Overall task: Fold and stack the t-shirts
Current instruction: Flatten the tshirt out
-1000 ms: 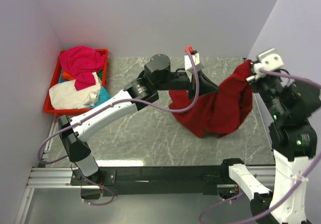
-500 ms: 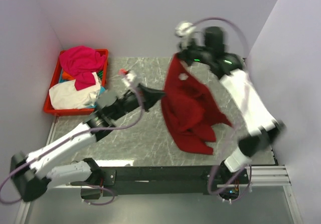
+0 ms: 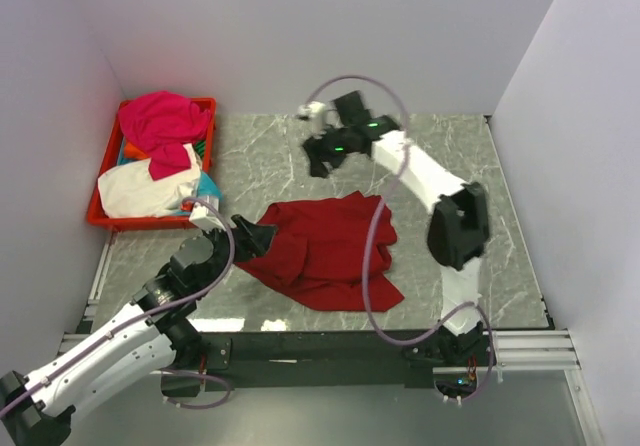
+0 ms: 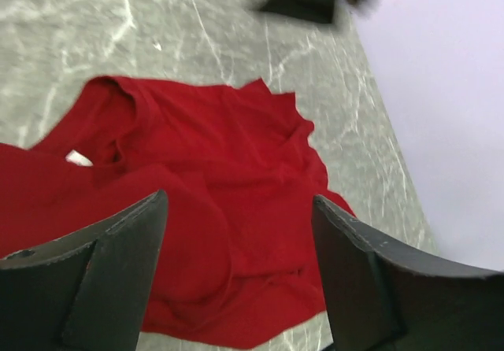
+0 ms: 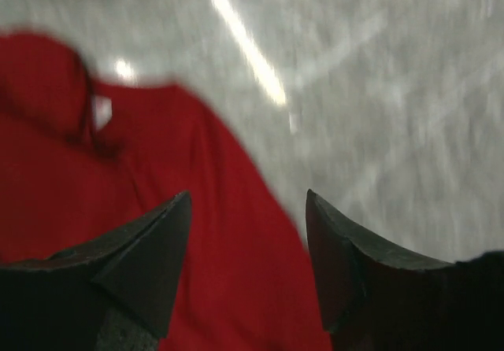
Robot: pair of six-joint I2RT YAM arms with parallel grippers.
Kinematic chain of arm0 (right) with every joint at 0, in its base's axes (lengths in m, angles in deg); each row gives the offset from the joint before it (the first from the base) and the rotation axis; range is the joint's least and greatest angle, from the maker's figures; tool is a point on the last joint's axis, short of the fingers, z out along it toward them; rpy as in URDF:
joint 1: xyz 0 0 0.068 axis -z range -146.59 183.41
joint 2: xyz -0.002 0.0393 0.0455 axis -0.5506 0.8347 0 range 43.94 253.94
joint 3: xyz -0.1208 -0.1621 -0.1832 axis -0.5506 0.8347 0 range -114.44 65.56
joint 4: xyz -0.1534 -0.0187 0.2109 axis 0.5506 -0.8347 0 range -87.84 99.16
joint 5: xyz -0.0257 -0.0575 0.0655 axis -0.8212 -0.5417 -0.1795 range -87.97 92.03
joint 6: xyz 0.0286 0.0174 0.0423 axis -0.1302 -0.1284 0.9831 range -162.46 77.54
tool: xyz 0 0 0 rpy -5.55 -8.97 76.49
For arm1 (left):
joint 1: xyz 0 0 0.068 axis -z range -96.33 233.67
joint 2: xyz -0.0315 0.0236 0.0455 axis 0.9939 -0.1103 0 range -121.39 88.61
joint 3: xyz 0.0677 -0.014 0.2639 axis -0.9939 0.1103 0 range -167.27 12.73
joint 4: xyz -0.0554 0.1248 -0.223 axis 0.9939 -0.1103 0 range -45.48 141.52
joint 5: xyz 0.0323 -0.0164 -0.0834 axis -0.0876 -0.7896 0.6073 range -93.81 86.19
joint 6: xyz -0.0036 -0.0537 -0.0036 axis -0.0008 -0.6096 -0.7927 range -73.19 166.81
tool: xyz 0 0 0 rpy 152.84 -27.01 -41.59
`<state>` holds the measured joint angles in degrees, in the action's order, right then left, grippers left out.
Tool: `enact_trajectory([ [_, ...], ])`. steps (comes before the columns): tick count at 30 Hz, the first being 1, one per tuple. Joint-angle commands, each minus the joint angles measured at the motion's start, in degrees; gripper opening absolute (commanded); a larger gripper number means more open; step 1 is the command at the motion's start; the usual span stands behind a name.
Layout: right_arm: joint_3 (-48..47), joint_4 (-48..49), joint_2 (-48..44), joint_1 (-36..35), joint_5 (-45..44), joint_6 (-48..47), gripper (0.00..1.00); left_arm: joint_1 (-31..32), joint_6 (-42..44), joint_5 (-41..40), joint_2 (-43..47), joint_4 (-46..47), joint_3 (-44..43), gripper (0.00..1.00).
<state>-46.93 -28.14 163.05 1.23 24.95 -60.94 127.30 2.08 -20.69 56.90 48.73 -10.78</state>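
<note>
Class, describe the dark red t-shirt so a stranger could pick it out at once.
Start at the marble table. A red crate at its far left corner holds a magenta shirt and a cream-white shirt. The dark red t-shirt lies on the tabletop near the front, the only garment outside the crate.

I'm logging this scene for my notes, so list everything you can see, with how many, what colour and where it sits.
dark red t-shirt: one, dark red, rumpled on the middle of the table
magenta t-shirt: one, magenta, on top of the pile in the crate
cream-white t-shirt: one, cream-white, near end of the crate
cyan cloth: one, cyan, peeking out beside the cream one
orange cloth: one, orange, small patch under the magenta
crate: one, red, far left
table: one, grey marbled
left pincer: one, black, open, at the shirt's left edge
right pincer: one, black, open, beyond the shirt
</note>
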Motion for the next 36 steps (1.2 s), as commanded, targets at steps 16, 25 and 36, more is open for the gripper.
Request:
enact_trajectory([
  [16, 26.62, -9.46, -12.42, 21.02, 16.11, -16.69, 0.64, -15.25, 26.09, 22.78, -55.03, -12.39, -42.22, 0.65],
  [25, 20.65, -7.78, -3.81, 20.14, 5.57, -13.16, 0.63, -16.74, 24.08, 19.44, -65.41, -14.44, -45.4, 0.6],
  [36, 18.18, -8.23, 0.33, 18.47, 3.36, -12.81, 0.62, -16.74, 21.09, 17.07, -71.83, -14.26, -46.27, 0.54],
])
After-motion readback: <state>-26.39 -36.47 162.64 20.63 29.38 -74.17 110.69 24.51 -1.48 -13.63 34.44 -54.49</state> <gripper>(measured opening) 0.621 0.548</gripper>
